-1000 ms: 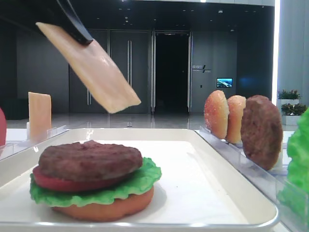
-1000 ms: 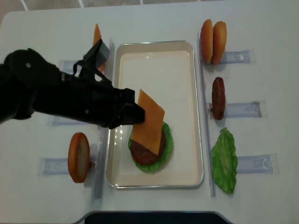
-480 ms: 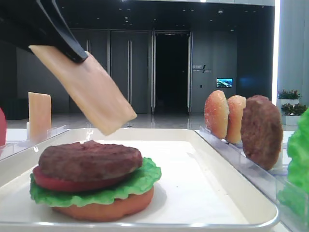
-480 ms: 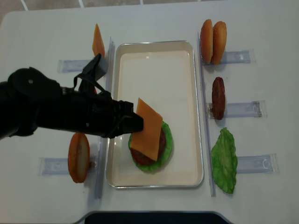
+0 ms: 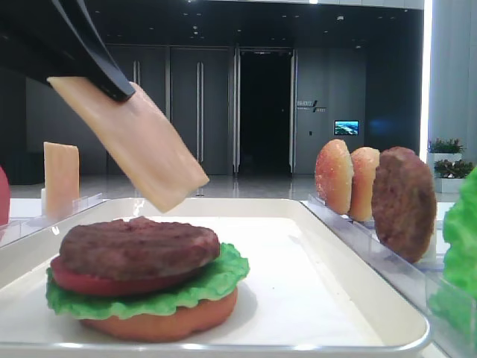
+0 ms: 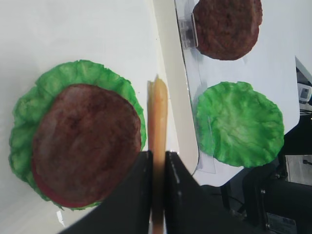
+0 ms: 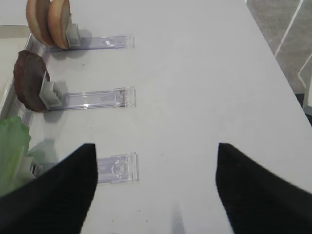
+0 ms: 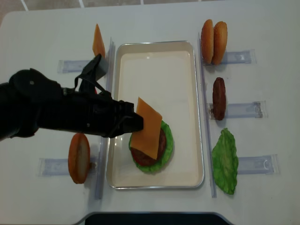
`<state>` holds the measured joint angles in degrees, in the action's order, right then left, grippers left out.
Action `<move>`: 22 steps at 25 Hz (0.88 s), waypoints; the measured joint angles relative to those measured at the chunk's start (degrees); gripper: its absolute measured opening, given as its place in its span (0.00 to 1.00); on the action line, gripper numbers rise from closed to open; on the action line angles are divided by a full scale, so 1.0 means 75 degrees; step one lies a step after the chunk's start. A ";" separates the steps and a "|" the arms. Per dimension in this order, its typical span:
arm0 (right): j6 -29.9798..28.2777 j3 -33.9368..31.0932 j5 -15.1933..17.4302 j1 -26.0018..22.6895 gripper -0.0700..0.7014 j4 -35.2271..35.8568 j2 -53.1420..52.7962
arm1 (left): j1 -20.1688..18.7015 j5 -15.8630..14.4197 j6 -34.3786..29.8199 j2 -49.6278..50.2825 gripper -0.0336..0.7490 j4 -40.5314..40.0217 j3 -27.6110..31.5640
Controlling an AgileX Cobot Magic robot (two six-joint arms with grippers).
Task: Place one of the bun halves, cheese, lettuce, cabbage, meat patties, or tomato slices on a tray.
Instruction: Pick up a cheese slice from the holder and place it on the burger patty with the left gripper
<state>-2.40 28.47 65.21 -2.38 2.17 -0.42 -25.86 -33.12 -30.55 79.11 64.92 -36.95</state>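
My left gripper point(image 8: 135, 123) is shut on a pale orange cheese slice point(image 8: 147, 127), which hangs tilted just above the stack on the white tray point(image 8: 159, 75). The stack is a bun half point(image 5: 160, 321), lettuce point(image 5: 216, 280), a tomato slice point(image 5: 97, 283) and a meat patty point(image 5: 138, 246) on top. In the left wrist view the cheese point(image 6: 157, 114) shows edge-on between the black fingers point(image 6: 141, 195), beside the patty point(image 6: 85, 141). My right gripper point(image 7: 155, 148) is open over bare table, with nothing between its fingers.
Clear racks flank the tray. On the right stand two bun halves point(image 8: 213, 35), a patty point(image 8: 218, 98) and a lettuce leaf point(image 8: 225, 160). On the left stand a second cheese slice point(image 8: 98, 42) and a bun half point(image 8: 78, 158).
My left gripper has carried the cheese down and toward the tray's near end, so it now hangs lower and closer over the patty. The right gripper shows no movement.
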 joint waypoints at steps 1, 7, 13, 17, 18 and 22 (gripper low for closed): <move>0.0000 0.0000 0.0000 0.0000 0.76 0.0000 0.0000 | 0.0000 0.0007 0.0000 0.0000 0.09 0.0000 0.0000; 0.0000 0.0000 0.0000 0.0000 0.76 0.0000 0.0000 | 0.0000 0.0006 -0.0007 0.0000 0.09 0.0023 0.0000; 0.0000 0.0000 0.0000 0.0000 0.76 0.0000 0.0000 | 0.0000 0.0006 -0.0007 0.0000 0.09 0.0057 0.0000; 0.0000 0.0000 0.0000 0.0000 0.76 0.0000 0.0000 | 0.0000 0.0006 -0.0007 0.0000 0.09 0.0057 0.0000; 0.0000 0.0000 0.0000 0.0000 0.76 0.0000 0.0000 | 0.0000 -0.0001 -0.0007 0.0000 0.09 0.0057 0.0000; 0.0000 0.0000 0.0000 0.0000 0.76 0.0000 0.0000 | 0.0000 -0.0026 -0.0007 0.0000 0.09 0.0057 0.0000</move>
<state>-2.40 28.47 65.21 -2.38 2.17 -0.42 -25.86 -33.32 -30.60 79.11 65.34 -36.95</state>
